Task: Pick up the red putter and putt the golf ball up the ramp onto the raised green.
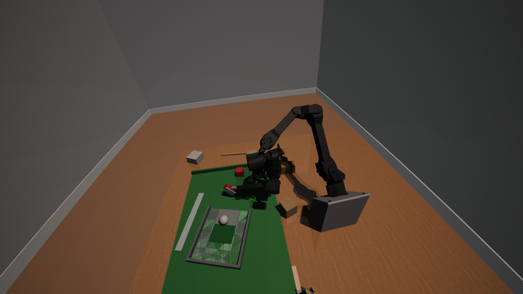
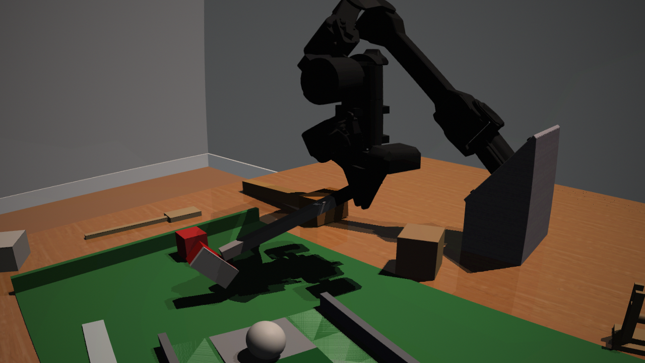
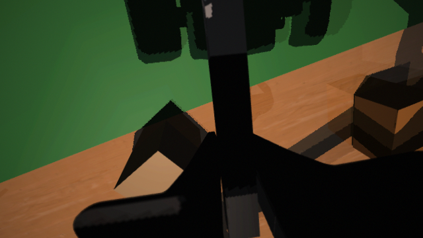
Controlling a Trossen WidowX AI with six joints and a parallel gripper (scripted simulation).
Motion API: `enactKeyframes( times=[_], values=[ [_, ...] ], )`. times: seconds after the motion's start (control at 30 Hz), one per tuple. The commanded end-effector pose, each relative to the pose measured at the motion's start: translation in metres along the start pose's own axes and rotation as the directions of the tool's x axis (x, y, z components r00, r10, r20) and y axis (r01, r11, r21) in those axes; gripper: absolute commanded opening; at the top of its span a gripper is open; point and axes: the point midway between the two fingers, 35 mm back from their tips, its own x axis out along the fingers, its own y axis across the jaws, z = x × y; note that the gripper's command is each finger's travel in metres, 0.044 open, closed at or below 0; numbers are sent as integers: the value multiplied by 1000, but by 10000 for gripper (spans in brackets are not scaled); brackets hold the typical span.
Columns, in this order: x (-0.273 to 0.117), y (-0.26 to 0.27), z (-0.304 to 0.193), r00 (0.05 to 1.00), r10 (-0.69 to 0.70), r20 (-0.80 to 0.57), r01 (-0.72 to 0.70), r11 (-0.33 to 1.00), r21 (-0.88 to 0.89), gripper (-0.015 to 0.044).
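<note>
Red putter (image 1: 229,188) (image 2: 213,266) clamped in gripper (image 1: 272,188) (image 2: 364,205) (image 3: 236,145); keep head low, hold follow-thru straight, stop short of ramp (image 1: 228,216) (image 2: 234,337), let ball (image 1: 223,219) (image 2: 265,339) roll.

White golf ball (image 2: 265,340) on gray ramp, putter (image 2: 288,225) slanting from gripper (image 2: 365,198)

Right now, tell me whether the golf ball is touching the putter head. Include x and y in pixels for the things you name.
No, the golf ball (image 1: 223,219) (image 2: 265,339) sits on the grey ramp, apart from the putter head (image 1: 229,190) (image 2: 214,266).

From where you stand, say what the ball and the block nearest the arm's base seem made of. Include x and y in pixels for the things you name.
Ball (image 1: 223,219) (image 2: 265,339): perhaps hard plastic, smooth and satin, by its soft shading.
Block (image 1: 288,207) (image 2: 419,252): possibly wood, matte, by its plain tan faces.
</note>
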Motion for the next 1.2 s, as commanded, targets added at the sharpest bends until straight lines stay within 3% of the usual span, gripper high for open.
enactKeyframes(
  times=[0.0,0.17,1.17],
  values=[
    [-20,1,2,1000,2,7,-2,1000,7,0],
    [-40,-1,0,1000,-1,7,1,1000,7,0],
    [-32,0,1,1000,0,9,0,1000,-1,0]
  ],
)
